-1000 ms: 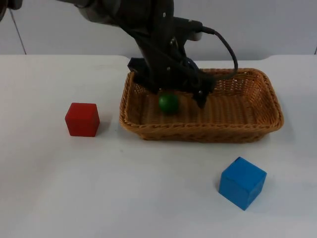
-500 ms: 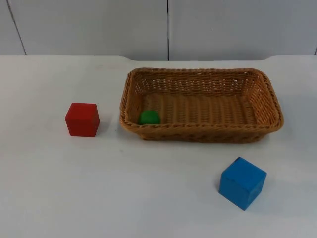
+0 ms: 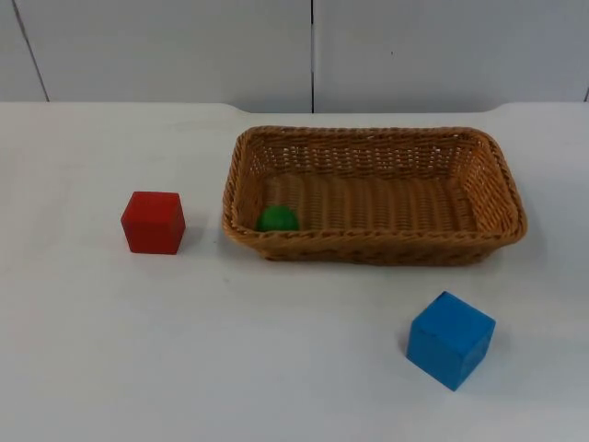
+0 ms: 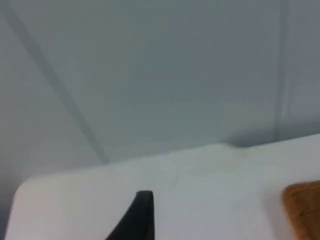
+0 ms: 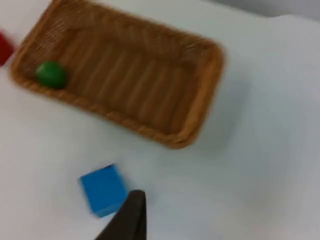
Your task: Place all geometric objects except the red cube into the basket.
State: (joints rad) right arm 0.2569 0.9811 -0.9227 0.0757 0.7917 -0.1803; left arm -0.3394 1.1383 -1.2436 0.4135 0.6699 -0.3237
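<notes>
Ball: green, lying inside the basket at its near left corner, close against the front wall. From my right wrist I see it at one end of the basket's floor.
Basket: brown wicker, rectangular, flat on the table toward the far side. My right wrist looks down on the whole of it; my left wrist catches just one edge of its weave.
Blue cube: on the table outside the basket, nearer the front edge, off the basket's right front corner, turned at an angle. From my right wrist it lies just beside my fingertip.
Red cube: on the table to the left of the basket, near its left end but apart from it. A sliver of it shows from my right wrist.
Left gripper: I am raised and pointing across the table's far edge toward the grey wall. One dark fingertip is in sight; I cannot tell how far my fingers are parted. Nothing touches that fingertip.
Right gripper: I hang above the table, looking down at the blue cube and basket. One dark fingertip is in sight, touching nothing; I cannot tell my opening.
</notes>
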